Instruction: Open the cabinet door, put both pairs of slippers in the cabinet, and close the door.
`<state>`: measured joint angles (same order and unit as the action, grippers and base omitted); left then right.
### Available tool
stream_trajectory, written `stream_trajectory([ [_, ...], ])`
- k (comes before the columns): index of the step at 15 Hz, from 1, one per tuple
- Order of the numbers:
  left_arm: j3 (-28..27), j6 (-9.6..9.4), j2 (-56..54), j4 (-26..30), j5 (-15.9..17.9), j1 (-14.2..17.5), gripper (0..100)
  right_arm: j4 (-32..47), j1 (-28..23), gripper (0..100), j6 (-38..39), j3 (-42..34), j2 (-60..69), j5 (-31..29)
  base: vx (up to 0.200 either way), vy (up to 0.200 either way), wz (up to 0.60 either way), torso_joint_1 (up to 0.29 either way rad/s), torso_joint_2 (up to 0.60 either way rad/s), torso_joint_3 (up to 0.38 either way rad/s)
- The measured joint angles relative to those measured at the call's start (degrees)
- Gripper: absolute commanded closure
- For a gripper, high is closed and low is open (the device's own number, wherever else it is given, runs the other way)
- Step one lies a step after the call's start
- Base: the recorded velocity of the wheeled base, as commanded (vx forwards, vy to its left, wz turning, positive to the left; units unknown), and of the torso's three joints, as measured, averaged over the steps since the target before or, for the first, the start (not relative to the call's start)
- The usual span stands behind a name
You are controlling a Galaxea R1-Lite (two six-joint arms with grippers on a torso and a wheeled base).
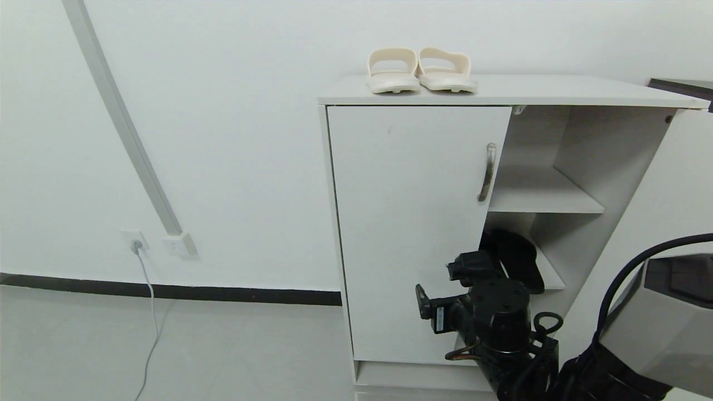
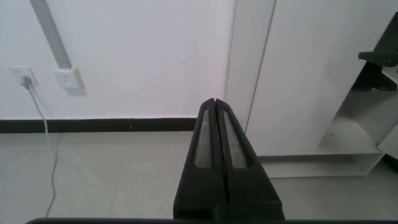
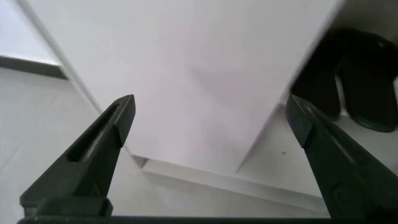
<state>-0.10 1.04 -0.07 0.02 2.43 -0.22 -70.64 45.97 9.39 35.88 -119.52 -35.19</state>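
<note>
Door [image 1: 657, 189] open, black slippers [image 1: 515, 259] shelved; beige pair [image 1: 420, 71], upper centre, not yet in. Right claw [image 3: 211, 106] released, left claw [image 2: 214, 124] clenched.

A plain white wall [image 1: 223, 111] fills the back, evenly lit. A grey trunking [image 1: 120, 120] runs down it, slanted in the head view, to a small white box [image 1: 179, 244], with a socket [image 1: 135, 240] just beside the box. A pale cable [image 1: 151, 323] hangs from the socket to the pale grey floor [image 1: 223, 351]. A black skirting [image 1: 167, 291] runs along the wall's foot up to the white cabinet [image 1: 412, 234], which stands against the wall.
</note>
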Motion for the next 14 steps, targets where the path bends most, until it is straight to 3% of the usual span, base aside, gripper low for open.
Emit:
stream_trajectory([
  [11,0.0,-0.04,0.0,0.0,0.0,0.0,100,-10.1,-1.0,0,-5.0,-2.3,-3.3,0.3,0.000,0.000,0.00,0.000,0.00,0.000],
  [14,0.0,-0.09,0.0,0.0,0.0,0.0,100,-10.0,-1.0,0,-5.1,-2.4,-4.1,0.5,0.000,0.000,0.00,0.025,-0.25,-0.276],
])
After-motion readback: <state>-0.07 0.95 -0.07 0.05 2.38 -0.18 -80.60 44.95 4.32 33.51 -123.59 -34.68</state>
